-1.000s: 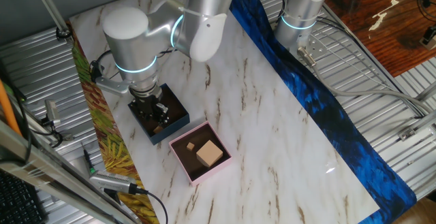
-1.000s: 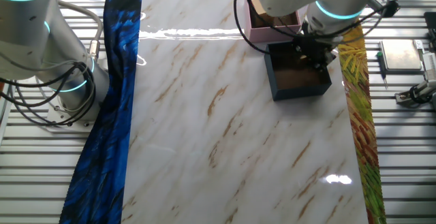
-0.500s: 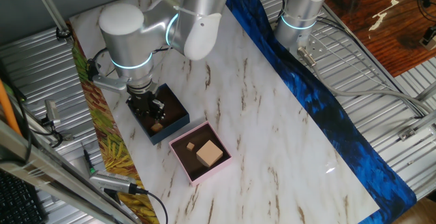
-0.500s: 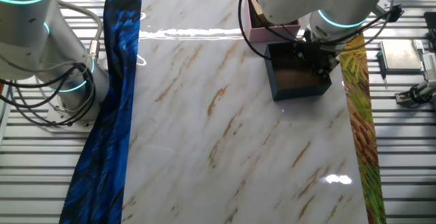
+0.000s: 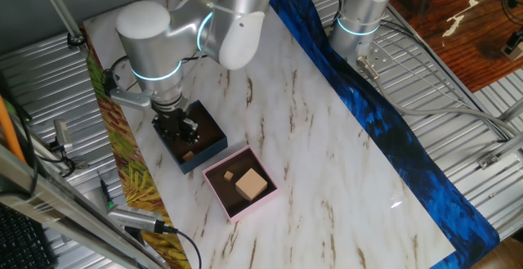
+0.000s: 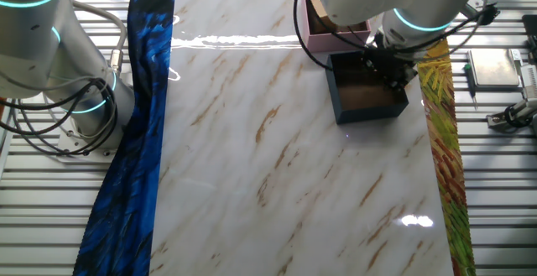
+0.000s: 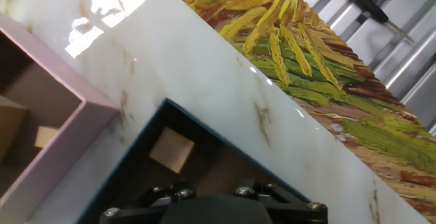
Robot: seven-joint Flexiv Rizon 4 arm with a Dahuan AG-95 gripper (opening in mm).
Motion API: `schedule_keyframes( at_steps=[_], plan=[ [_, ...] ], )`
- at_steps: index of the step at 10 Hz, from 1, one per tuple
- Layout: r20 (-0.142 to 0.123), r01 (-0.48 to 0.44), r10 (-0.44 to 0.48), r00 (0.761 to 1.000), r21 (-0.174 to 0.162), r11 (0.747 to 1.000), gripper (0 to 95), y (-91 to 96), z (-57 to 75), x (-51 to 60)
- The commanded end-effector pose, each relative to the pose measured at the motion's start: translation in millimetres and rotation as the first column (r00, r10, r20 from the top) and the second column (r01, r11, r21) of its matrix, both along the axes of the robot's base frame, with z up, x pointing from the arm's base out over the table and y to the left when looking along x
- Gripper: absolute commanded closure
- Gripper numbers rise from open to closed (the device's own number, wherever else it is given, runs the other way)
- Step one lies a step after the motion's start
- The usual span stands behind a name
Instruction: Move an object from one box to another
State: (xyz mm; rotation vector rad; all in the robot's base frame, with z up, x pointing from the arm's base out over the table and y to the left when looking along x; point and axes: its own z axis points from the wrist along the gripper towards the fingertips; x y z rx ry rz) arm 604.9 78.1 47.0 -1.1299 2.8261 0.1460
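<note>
Item 1, left of the frame in one fixed view: gripper (image 5: 181,130), black, hanging from the silver arm (image 5: 155,40) and lowered into the dark navy-blue box (image 5: 214,148). Its fingers are partly open.

Item 2: dark navy-blue box, square, low walls, brown floor, resting on the white marble table (image 5: 327,138) near its left edge. A small tan wooden cube (image 5: 189,153) lies on the floor of this box, just beside the gripper, toward the pink box. The hand view shows the same cube (image 7: 172,150) lying free on the brown floor, above the black gripper housing at the bottom of the frame.

Item 3, lower centre: pale pink box (image 5: 270,189), square, brown inside, its corner just beside the navy box. It holds a larger tan block (image 5: 251,185) and a smaller tan cube (image 5: 230,173).

Item 4, right: blue patterned cloth strip (image 5: 384,130) running diagonally along the table's far edge.

Item 5, the other fixed view: navy box (image 6: 366,108) at upper right, pink box (image 6: 336,34) behind it.
</note>
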Motion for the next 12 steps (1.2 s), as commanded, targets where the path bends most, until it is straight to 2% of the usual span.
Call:
schedule_keyframes(
  at_steps=[1, 8, 12],
  plan=[
    [0.001, 0.013, -0.013, 1.000, -0.006, 1.000, 57.0, 8.5, 4.7, -5.8],
    [0.000, 0.040, -0.040, 0.999, -0.022, 0.999, 57.0, 15.4, -1.9, -1.3],
    [0.015, 0.011, -0.011, 1.000, -0.022, 1.000, 57.0, 3.8, -9.7, 8.9]
  ],
)
